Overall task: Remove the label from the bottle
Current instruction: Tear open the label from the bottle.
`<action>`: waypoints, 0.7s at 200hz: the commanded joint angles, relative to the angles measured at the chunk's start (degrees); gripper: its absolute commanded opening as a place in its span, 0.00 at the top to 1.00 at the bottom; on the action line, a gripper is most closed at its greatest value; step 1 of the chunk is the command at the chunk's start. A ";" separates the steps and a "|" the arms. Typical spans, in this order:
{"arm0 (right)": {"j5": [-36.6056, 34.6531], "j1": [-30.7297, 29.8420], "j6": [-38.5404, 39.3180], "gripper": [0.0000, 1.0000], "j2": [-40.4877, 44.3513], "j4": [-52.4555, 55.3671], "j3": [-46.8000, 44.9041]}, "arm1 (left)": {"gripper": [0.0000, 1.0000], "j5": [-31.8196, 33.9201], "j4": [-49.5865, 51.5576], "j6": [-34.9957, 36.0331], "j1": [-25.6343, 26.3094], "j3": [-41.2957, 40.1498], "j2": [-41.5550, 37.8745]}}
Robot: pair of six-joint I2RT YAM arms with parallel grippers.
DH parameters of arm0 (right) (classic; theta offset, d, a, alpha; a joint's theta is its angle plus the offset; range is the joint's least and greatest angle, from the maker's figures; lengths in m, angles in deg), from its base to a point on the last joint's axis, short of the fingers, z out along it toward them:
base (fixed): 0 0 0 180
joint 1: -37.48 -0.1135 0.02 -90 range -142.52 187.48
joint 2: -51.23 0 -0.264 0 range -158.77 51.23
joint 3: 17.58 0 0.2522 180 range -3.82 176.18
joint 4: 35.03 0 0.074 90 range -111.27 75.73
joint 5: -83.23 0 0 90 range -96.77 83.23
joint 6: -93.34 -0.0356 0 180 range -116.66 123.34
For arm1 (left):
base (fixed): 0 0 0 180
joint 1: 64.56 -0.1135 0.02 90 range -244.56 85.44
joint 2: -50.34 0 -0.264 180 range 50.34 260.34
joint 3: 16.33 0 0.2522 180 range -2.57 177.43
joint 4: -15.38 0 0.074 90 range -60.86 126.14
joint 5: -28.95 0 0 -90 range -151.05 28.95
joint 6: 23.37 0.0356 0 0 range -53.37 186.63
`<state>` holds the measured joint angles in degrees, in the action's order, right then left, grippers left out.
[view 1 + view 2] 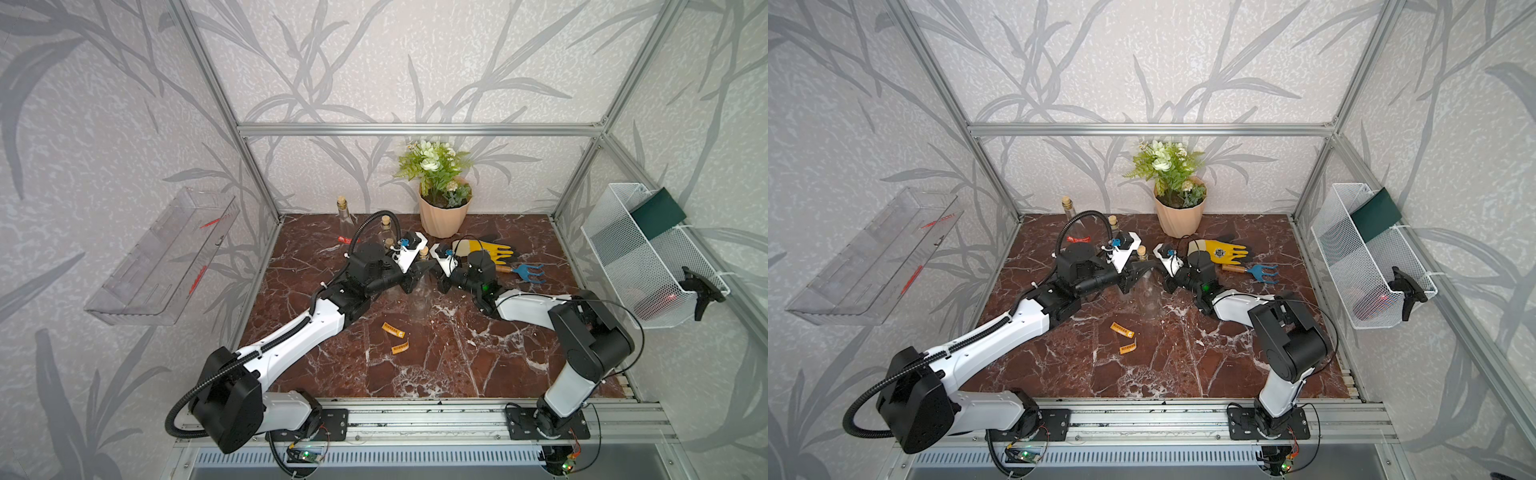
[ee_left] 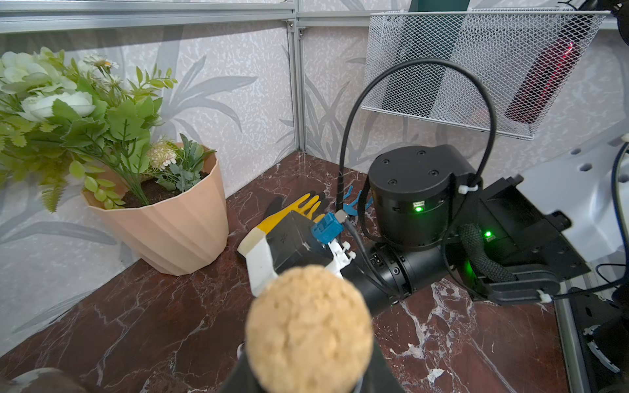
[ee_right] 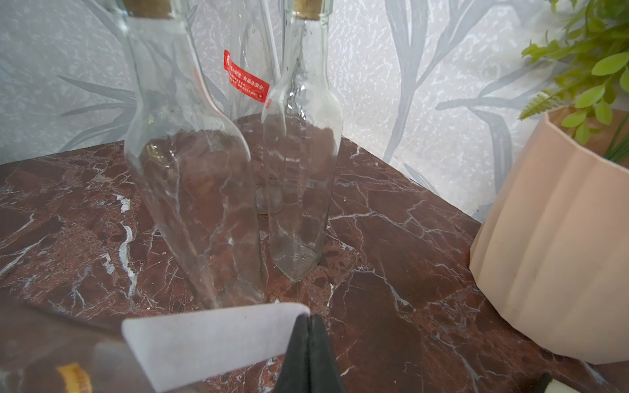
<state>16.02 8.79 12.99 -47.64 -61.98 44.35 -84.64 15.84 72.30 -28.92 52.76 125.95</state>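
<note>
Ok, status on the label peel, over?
Left pincer shut on bottle. Right pincer shut on white label strip. Other bottles stand behind, not blocking.

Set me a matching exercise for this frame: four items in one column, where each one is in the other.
Items:
1. corked bottle
2. white label strip
3. orange label scraps
4. yellow glove

Places:
A. on the table, between the two forearms
B. beside the flower pot
C. gripped by the left pincer
D. pinched in the shut right pincer

Pairs: 1-C, 2-D, 3-A, 4-B.
</note>
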 commanded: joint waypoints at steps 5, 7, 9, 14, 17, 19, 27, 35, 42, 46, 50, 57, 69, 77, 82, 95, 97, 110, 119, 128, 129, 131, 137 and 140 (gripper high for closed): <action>-0.62 0.52 -0.37 1.00 -0.71 -1.30 1.59 | 0.92 0.74 4.50 2.48 0.20 -1.56 -0.47; -0.63 0.49 -0.34 1.00 -0.71 -1.30 1.63 | 0.92 0.74 4.44 2.50 0.15 -1.59 -0.47; -0.64 0.52 -0.38 1.00 -0.71 -1.30 1.60 | 0.93 0.74 4.47 2.52 0.16 -1.60 -0.49; -0.64 0.54 -0.39 1.00 -0.71 -1.30 1.58 | 0.92 0.74 4.51 2.49 0.18 -1.59 -0.56; -0.64 0.56 -0.38 1.00 -0.67 -1.27 1.58 | 0.92 0.73 4.51 2.48 0.19 -1.58 -0.52; -0.64 0.58 -0.35 1.00 -0.70 -1.27 1.58 | 0.92 0.74 4.51 2.54 0.21 -1.60 -0.59; -0.64 0.61 -0.43 1.00 -0.79 -1.30 1.58 | 0.92 0.85 4.58 2.52 0.23 -1.62 -0.61; -0.64 0.56 -0.49 1.00 -0.81 -1.26 1.58 | 0.92 1.00 4.54 2.55 0.22 -1.67 -0.64; -0.72 0.57 -0.52 1.00 -0.95 -1.28 1.58 | 0.92 1.01 4.54 2.56 0.23 -1.76 -0.62; -0.73 0.56 -0.55 1.00 -0.97 -1.27 1.58 | 0.92 1.00 4.52 2.55 0.22 -1.71 -0.53; -0.71 0.61 -0.67 1.00 -1.04 -2.84 1.58 | 0.92 0.97 4.58 2.58 0.23 -1.72 -0.47; -0.59 0.66 -0.66 1.00 -1.15 -3.06 1.54 | 0.92 0.98 4.54 2.48 0.22 -1.58 -0.43; -0.57 0.70 -0.55 1.00 -1.15 -2.76 1.66 | 0.92 0.83 4.36 2.35 0.22 -1.64 -0.34; -0.57 0.76 -0.51 1.00 -1.15 -2.50 1.76 | 0.92 0.68 4.21 2.26 0.22 -1.68 -0.34; -0.55 0.83 -0.43 1.00 -1.08 -2.37 1.84 | 0.92 0.59 4.20 2.31 0.31 -1.72 -0.31; -0.64 0.89 -0.16 1.00 -0.82 -2.36 1.93 | 0.92 0.48 4.20 2.24 0.22 -1.58 -0.36; -0.66 0.91 -0.09 1.00 -0.74 -2.36 1.94 | 0.92 0.48 4.17 2.24 0.27 -1.62 -0.40; -0.80 0.94 -0.07 1.00 -0.71 -2.36 2.01 | 0.92 0.56 4.25 2.37 0.27 -1.71 -0.51; -0.90 1.05 -0.12 1.00 -0.84 -2.36 2.11 | 0.92 0.65 4.21 2.44 0.24 -1.68 -0.58; -0.90 1.02 -0.18 1.00 -1.09 -2.36 2.22 | 0.93 0.65 4.20 2.47 0.26 -1.78 -0.64; -0.90 1.01 -0.21 1.00 -1.12 -2.36 2.21 | 0.93 0.65 4.23 2.44 0.24 -1.79 -0.55; -0.90 1.00 -0.24 1.00 -1.12 -2.36 2.25 | 0.93 0.63 4.24 2.44 0.27 -1.76 -0.58; -0.81 1.00 -0.31 1.00 -1.35 -2.36 2.37 | 0.92 0.63 4.24 2.46 0.32 -1.80 -0.70; -0.81 1.00 -0.34 1.00 -1.41 -2.36 2.44 | 0.92 0.65 4.28 2.44 0.36 -1.81 -0.65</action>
<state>16.04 9.10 12.84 -48.01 -63.07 44.89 -84.49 15.82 72.47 -28.86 52.67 125.88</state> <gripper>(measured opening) 0.050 0.296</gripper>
